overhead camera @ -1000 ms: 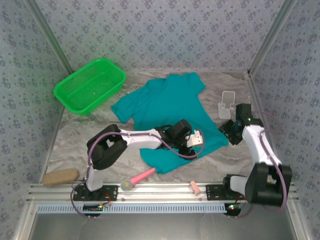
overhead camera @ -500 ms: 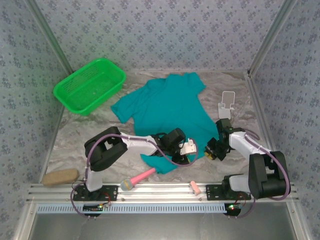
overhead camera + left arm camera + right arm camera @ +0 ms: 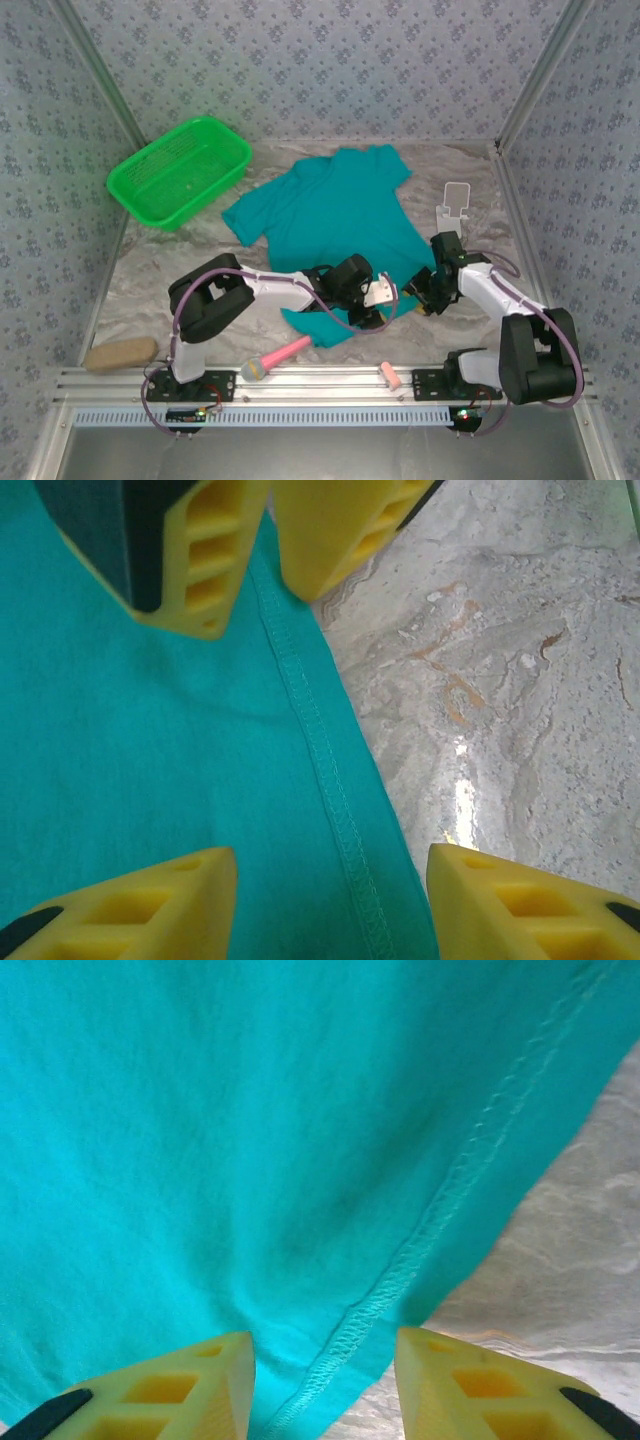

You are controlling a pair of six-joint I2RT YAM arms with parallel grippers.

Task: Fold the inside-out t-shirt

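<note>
While arms angle inward, left pincer (image 3: 393,300) faces right pincer (image 3: 418,297).

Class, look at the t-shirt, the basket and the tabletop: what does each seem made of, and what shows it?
The t-shirt looks like soft, matte teal knit cloth, perhaps cotton: stitched hem, gentle creases. The basket seems to be bright green moulded plastic, judging by its mesh walls. The tabletop has a grey veined marble look with a glare spot; stone or printed laminate, cannot tell.
</note>
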